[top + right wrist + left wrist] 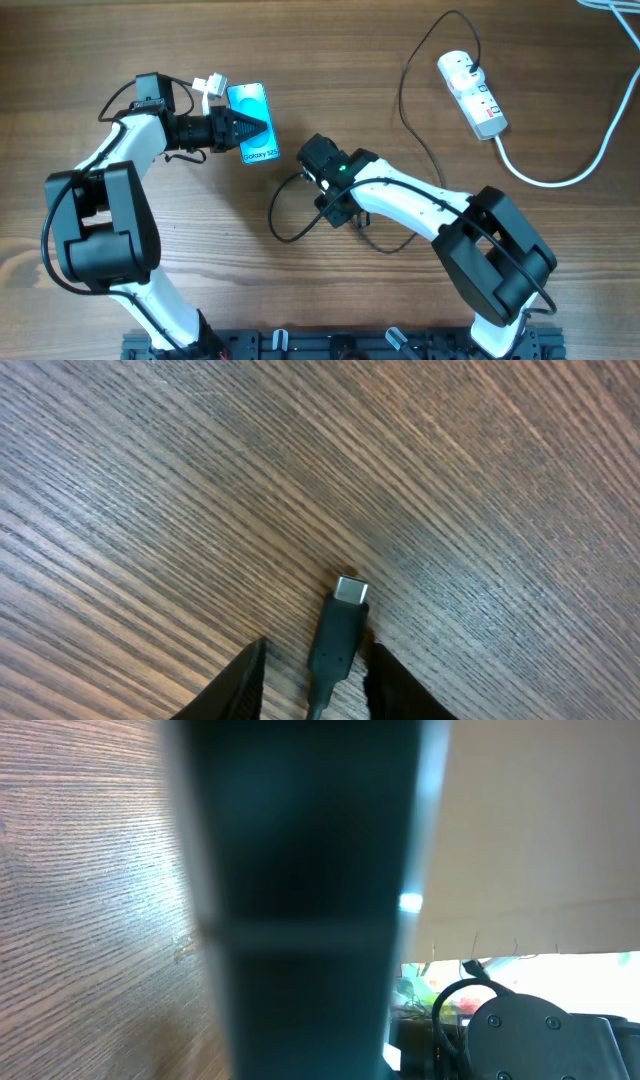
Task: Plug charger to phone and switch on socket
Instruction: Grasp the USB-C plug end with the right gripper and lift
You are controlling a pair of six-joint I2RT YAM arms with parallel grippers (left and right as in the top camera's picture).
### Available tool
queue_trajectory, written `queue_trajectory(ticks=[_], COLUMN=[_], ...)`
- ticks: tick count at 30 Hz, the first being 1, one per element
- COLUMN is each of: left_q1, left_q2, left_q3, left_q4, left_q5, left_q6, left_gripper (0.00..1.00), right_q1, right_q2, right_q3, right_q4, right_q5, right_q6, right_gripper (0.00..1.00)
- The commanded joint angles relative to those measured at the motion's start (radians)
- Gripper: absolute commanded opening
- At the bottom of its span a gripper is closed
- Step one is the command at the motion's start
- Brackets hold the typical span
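The phone (250, 103), with a teal screen and a white strip at its near end, is gripped by my left gripper (243, 128), whose black fingers lie over its screen. In the left wrist view the phone (300, 870) is a dark blur filling the middle. The charger, a thin black cable (275, 215), loops on the table. Its connector (338, 635) lies between the fingers of my right gripper (315, 680), with a gap on the left side. In the overhead view the right gripper (312, 158) is just right of the phone. The white socket (473, 93) lies at the far right, with the charger plugged in.
A thick pale cable (560, 180) curves from the socket toward the right table edge. The charger cable (405, 95) runs from the socket down behind my right arm. A white clip (210, 85) sits by the left wrist. Wooden tabletop throughout.
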Motion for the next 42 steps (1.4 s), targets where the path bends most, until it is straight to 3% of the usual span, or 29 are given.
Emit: queue_trajectory(ticks=[1,6,10,16,17,18,19,21,24,28,30,37,42], left_q1=[-0.001,-0.001,-0.001,-0.001,-0.001,-0.001,-0.001,-0.001,-0.001,-0.001,-0.001,-0.001,-0.001], left_q2=[-0.032,-0.032,-0.032,-0.032,-0.032,-0.032,-0.032,-0.032,-0.032,-0.032,-0.032,-0.032,-0.032], left_q3=[-0.005,-0.005,-0.005,-0.005,-0.005,-0.005,-0.005,-0.005,-0.005,-0.005,-0.005,-0.005,-0.005], left_q4=[0.006,0.006,0.007,0.008,0.008,0.007,0.007,0.007,0.007,0.007,0.011,0.027,0.041], left_q5=[0.027,0.027,0.027,0.027,0.027,0.027,0.027,0.027,0.027,0.028,0.028,0.028,0.032], left_q6=[-0.006,-0.006,-0.005,-0.005,-0.005,-0.005,-0.001,-0.001,-0.001,-0.001,-0.001,-0.002,-0.003], left_gripper=[0.04,0.04,0.04,0.04,0.04,0.04,0.04,0.04,0.04,0.04,0.04,0.04,0.04], right_q1=[-0.003,-0.003,-0.003,-0.003,-0.003,-0.003,-0.003,-0.003,-0.003,-0.003,-0.003,-0.003,-0.003], right_q2=[0.034,0.034,0.034,0.034,0.034,0.034,0.034,0.034,0.034,0.034,0.034,0.024,-0.046], right_q3=[0.0,0.0,0.0,0.0,0.0,0.0,0.0,0.0,0.0,0.0,0.0,0.009,0.053], right_q4=[0.003,0.003,-0.001,-0.006,-0.011,-0.013,-0.016,-0.015,-0.019,-0.029,-0.031,-0.034,-0.03], right_q5=[0.056,0.055,0.045,0.033,0.033,0.032,0.032,0.032,0.032,0.007,-0.002,-0.037,-0.251], right_q6=[0.004,0.006,0.013,0.031,0.031,0.031,0.031,0.031,0.032,0.038,0.039,0.037,0.034], right_gripper=[0.31,0.16,0.2,0.16,0.17,0.29,0.34,0.34,0.24,0.21,0.04,0.04,0.04])
